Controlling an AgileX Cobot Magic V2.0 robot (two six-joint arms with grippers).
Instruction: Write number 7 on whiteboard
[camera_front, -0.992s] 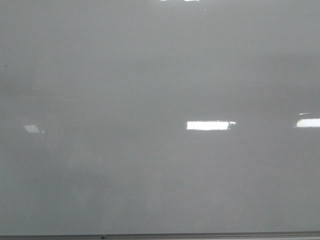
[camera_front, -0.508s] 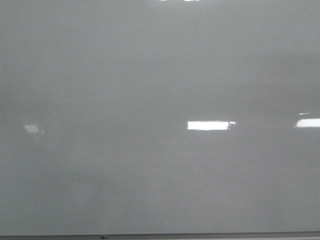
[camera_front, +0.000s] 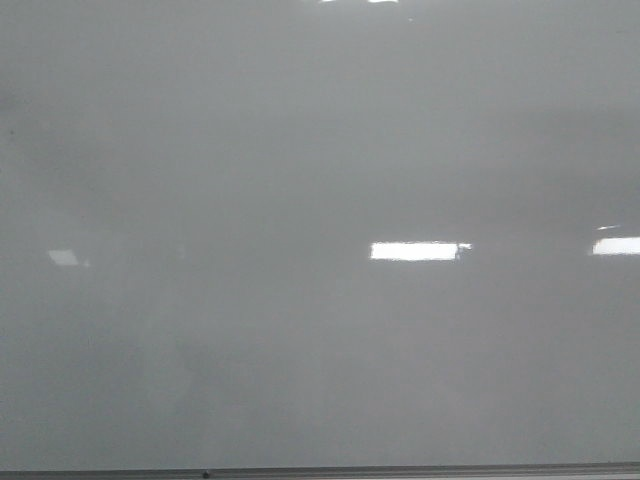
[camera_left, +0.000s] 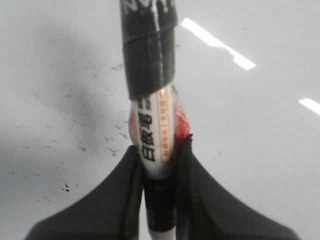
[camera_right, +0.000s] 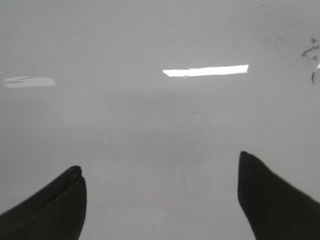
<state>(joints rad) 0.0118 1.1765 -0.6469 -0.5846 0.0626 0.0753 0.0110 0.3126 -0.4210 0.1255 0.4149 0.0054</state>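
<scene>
The whiteboard (camera_front: 300, 160) fills the front view, glossy pale grey, with its thin grey frame edge (camera_front: 320, 472) along the bottom. No number 7 shows on it in any view. Neither arm appears in the front view. In the left wrist view my left gripper (camera_left: 160, 152) is shut on a marker (camera_left: 157, 130), white-bodied with black print and black tape round its far part, held over the whiteboard (camera_left: 260, 140). Its tip is out of sight. My right gripper (camera_right: 160, 170) hangs open over the bare whiteboard (camera_right: 150, 120), nothing between its fingers.
Bright rectangular light reflections (camera_front: 414, 251) lie on the board. Small black ink specks (camera_left: 107, 137) dot the surface beside the marker, and a few more specks (camera_right: 310, 50) sit at the edge of the right wrist view.
The soft shadows on the board shift slightly and the bright reflection edges a little left. No line has appeared.
</scene>
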